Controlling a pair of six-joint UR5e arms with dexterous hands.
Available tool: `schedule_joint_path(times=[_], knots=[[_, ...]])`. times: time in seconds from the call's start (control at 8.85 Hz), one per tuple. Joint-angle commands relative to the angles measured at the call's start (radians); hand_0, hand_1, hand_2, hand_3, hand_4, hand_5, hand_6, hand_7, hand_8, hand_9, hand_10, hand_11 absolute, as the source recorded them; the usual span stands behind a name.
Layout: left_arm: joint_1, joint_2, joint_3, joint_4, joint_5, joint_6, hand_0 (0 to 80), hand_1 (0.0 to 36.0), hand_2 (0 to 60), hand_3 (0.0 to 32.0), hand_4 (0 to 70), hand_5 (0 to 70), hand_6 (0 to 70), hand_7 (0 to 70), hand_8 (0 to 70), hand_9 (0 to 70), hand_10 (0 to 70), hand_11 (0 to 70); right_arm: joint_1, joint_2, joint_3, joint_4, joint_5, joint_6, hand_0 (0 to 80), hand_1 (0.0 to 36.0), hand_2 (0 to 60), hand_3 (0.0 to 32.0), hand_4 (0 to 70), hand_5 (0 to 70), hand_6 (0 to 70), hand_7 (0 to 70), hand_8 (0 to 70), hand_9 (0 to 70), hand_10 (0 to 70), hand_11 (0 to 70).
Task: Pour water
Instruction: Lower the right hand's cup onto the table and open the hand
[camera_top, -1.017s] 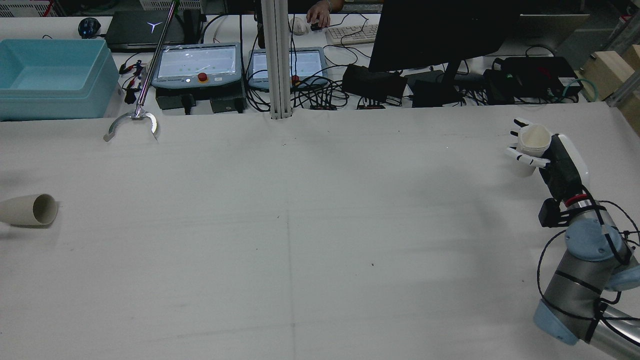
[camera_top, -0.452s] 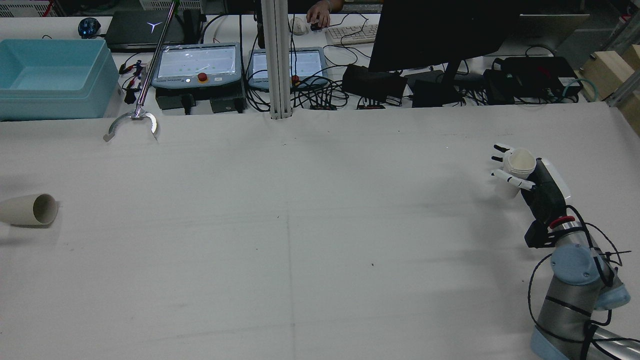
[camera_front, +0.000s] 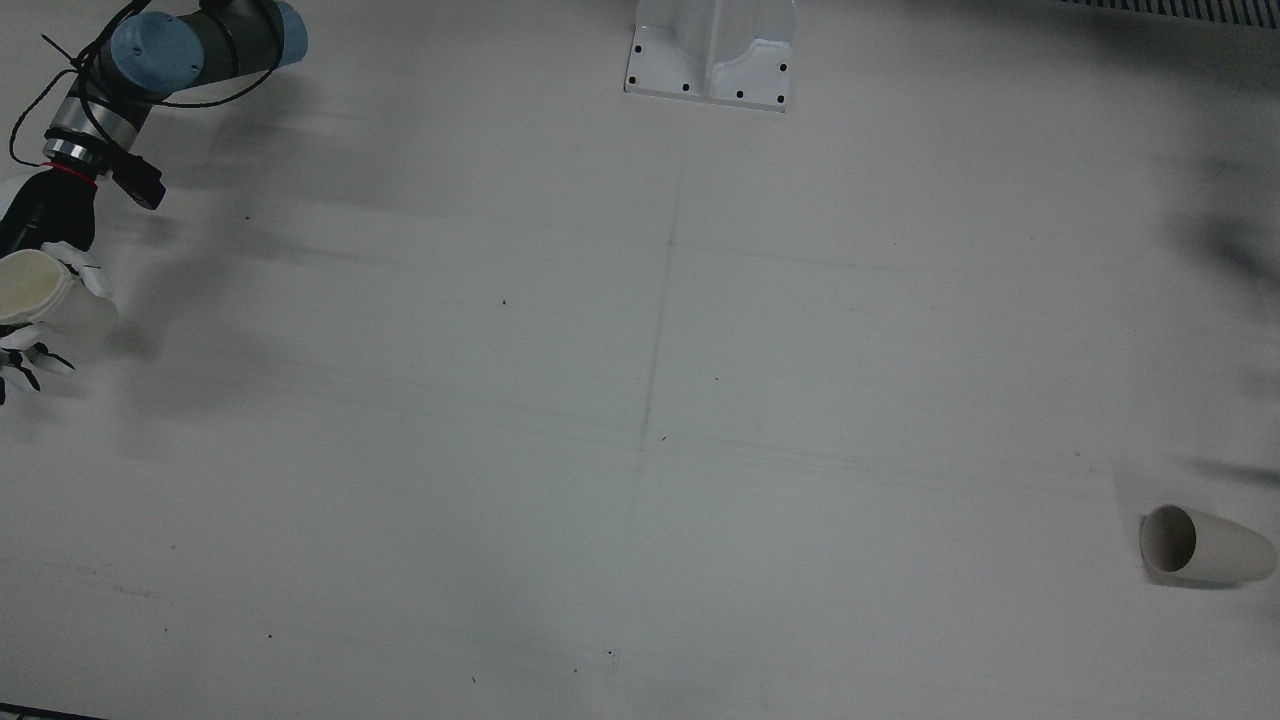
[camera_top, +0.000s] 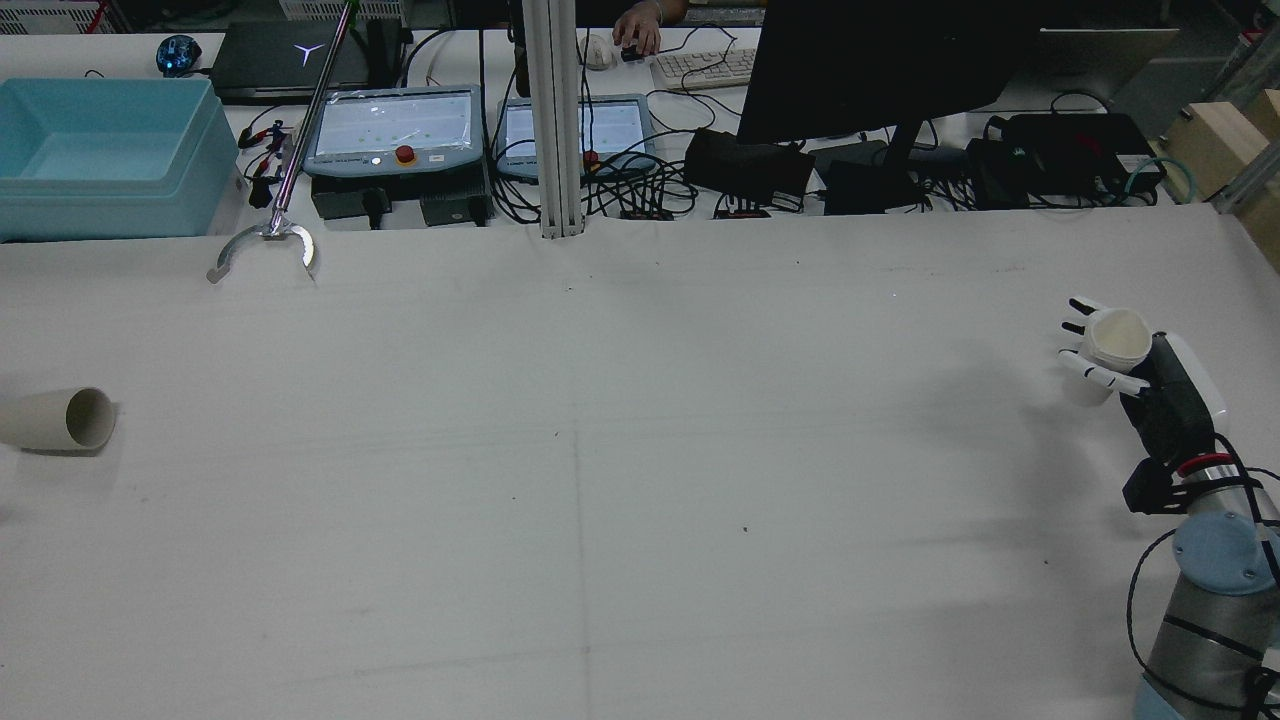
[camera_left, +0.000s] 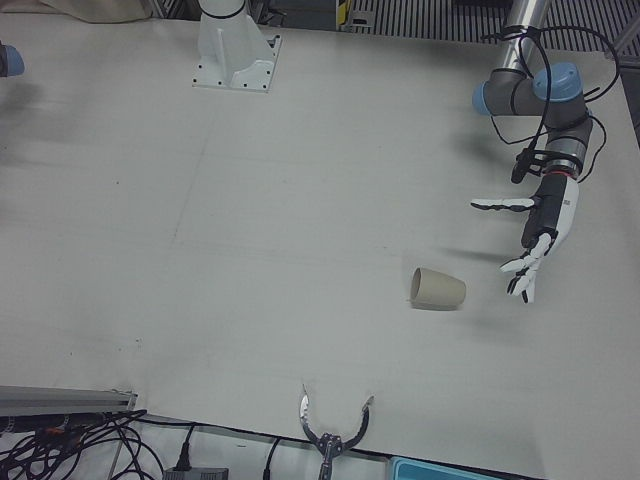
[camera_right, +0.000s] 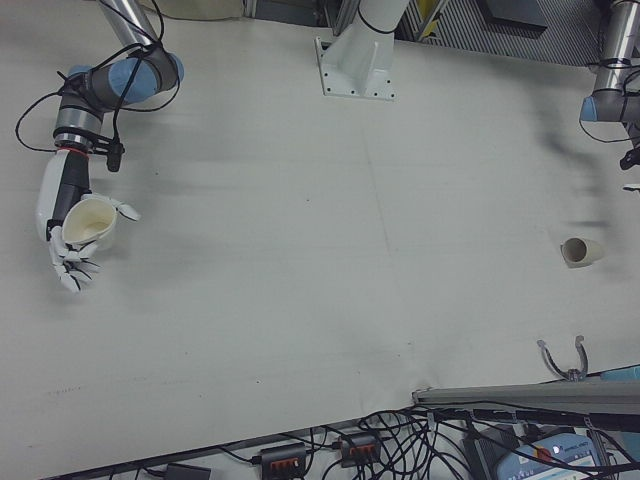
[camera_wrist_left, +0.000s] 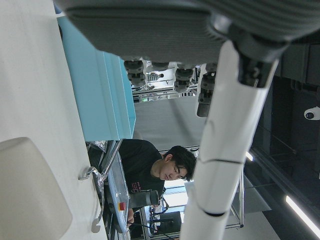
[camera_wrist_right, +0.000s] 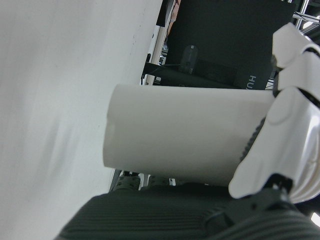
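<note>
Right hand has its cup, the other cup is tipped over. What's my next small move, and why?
Probably lower the left hand onto the fallen cup to stand it up. That cup lies on its side on the table, so nothing can be poured into it. The left hand is open beside it, while the right hand holds the upright cup far across the table.

Rear view high behind, front views face back, sharing the table, hand views close

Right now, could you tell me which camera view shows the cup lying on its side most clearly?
The left-front view: the tipped cup lies mid-frame beside the open left hand. Front and rear views catch it near an edge; the right-front view shows it small.
</note>
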Motion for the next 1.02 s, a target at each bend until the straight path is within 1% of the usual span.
schedule_joint_path(times=[0.0, 0.11, 0.23, 0.34, 0.45, 0.56, 0.68, 0.79, 0.9], knots=[[0.0, 0.008, 0.008, -0.018, 0.0, 0.002, 80.0, 27.8, 0.0, 0.0, 19.4, 17.9, 6.6, 9.1, 0.3, 0.4, 5.5, 11.3, 0.081, 0.013, -0.073, 0.106, -0.016, -0.067, 47.7, 13.6, 23.9, 0.0, 22.4, 70.0, 16.5, 17.7, 18.9, 27.6, 22.7, 33.8], [0.0, 0.009, 0.013, -0.026, 0.0, 0.002, 80.0, 27.8, 0.0, 0.0, 19.4, 17.9, 6.6, 9.1, 0.3, 0.4, 5.5, 11.3, 0.1, 0.064, -0.116, 0.128, -0.016, -0.069, 47.2, 13.1, 23.8, 0.0, 22.9, 70.0, 16.5, 17.9, 19.3, 28.2, 23.2, 34.5], [0.0, 0.012, 0.031, -0.047, -0.002, 0.002, 80.0, 27.7, 0.0, 0.0, 19.4, 17.9, 6.6, 9.0, 0.3, 0.4, 5.5, 11.4, 0.106, 0.079, -0.147, 0.141, -0.014, -0.066, 46.5, 12.1, 24.1, 0.0, 23.2, 70.0, 16.0, 17.9, 19.7, 29.0, 24.2, 35.8], [0.0, 0.017, 0.048, -0.069, -0.002, 0.005, 80.0, 27.7, 0.0, 0.0, 19.4, 17.8, 6.6, 9.0, 0.3, 0.4, 5.5, 11.3, 0.115, 0.078, -0.15, 0.144, -0.014, -0.067, 45.1, 9.1, 18.2, 0.0, 21.4, 70.0, 15.6, 18.4, 19.8, 29.3, 24.6, 36.3], [0.0, 0.017, 0.059, -0.08, -0.003, 0.006, 80.0, 27.7, 0.0, 0.0, 19.4, 17.8, 6.5, 8.9, 0.3, 0.3, 5.5, 11.3, 0.12, 0.079, -0.153, 0.144, -0.016, -0.069, 41.1, 6.2, 13.1, 0.0, 16.1, 68.7, 14.8, 19.0, 19.5, 29.4, 24.7, 36.3], [0.0, 0.017, 0.06, -0.086, -0.003, 0.006, 80.0, 27.6, 0.0, 0.0, 19.6, 18.2, 6.4, 8.9, 0.2, 0.3, 5.5, 11.4, 0.114, 0.084, -0.155, 0.145, -0.017, -0.069, 39.1, 5.5, 11.6, 0.0, 12.9, 44.9, 13.6, 18.1, 17.3, 26.6, 22.3, 32.8], [0.0, 0.017, 0.063, -0.092, -0.003, 0.008, 80.0, 27.6, 0.0, 0.0, 19.7, 18.4, 6.4, 8.8, 0.2, 0.3, 5.6, 11.4, 0.112, 0.084, -0.167, 0.151, -0.016, -0.069, 39.3, 6.2, 10.2, 0.0, 10.9, 6.7, 10.9, 14.7, 13.6, 21.5, 19.2, 28.5], [0.0, 0.017, 0.063, -0.095, -0.005, 0.008, 80.0, 27.7, 0.0, 0.0, 20.0, 18.6, 6.4, 8.7, 0.2, 0.3, 5.5, 11.3, 0.107, 0.084, -0.202, 0.174, -0.016, -0.069, 39.2, 7.1, 8.3, 0.0, 3.9, 0.0, 5.8, 7.8, 7.9, 13.6, 15.2, 22.9], [0.0, 0.017, 0.065, -0.098, -0.005, 0.01, 80.0, 27.7, 0.0, 0.0, 19.9, 18.5, 6.4, 8.7, 0.2, 0.3, 5.6, 11.4, 0.101, 0.084, -0.245, 0.199, -0.016, -0.07, 38.7, 7.4, 7.1, 0.0, 0.2, 0.0, 1.4, 2.5, 4.0, 8.1, 12.1, 18.6]])
